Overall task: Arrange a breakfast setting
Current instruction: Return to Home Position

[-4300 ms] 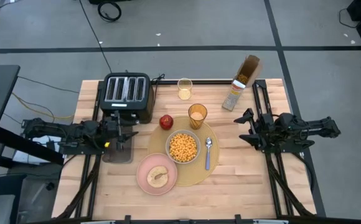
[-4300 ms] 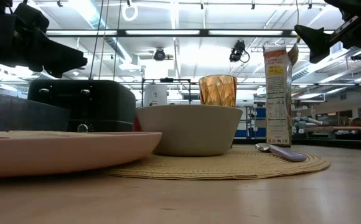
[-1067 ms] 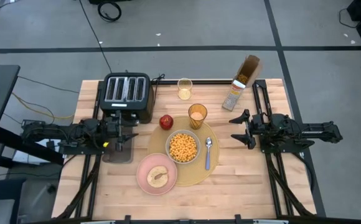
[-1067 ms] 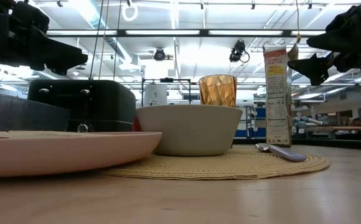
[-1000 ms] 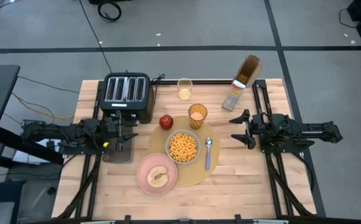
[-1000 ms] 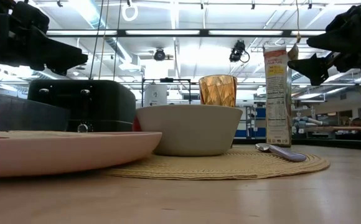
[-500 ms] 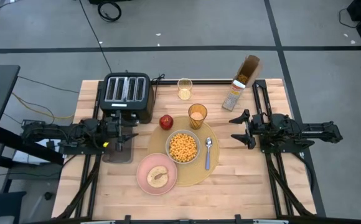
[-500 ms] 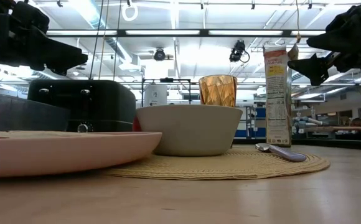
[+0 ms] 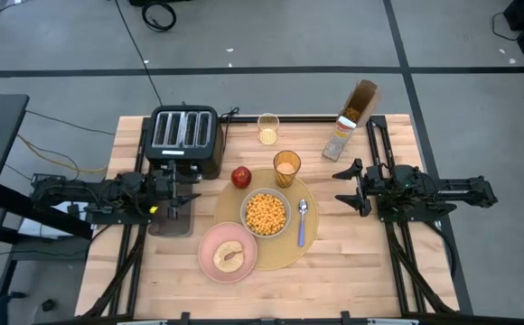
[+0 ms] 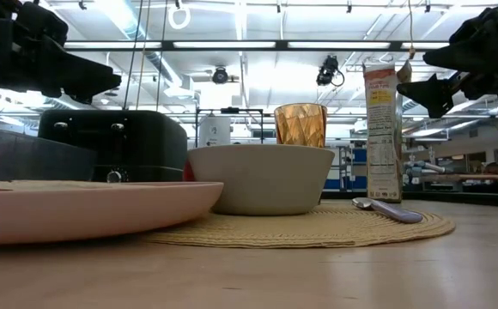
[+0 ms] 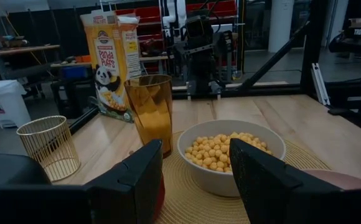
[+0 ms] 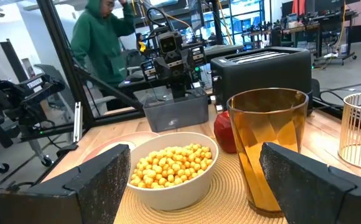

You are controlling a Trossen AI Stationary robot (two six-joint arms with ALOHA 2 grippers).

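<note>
Right hand (image 9: 343, 185) has swung lower, gaping, empty; left hand (image 9: 192, 188) still, part open, empty, beside toaster (image 9: 183, 135).

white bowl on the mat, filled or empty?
Filled. The white bowl holds a heap of yellow cereal puffs, clear from above and in both wrist views.

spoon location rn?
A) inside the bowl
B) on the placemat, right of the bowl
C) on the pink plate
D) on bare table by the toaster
B: in the high view the spoon lies flat on the placemat, just to the right of the bowl and outside it.
</note>
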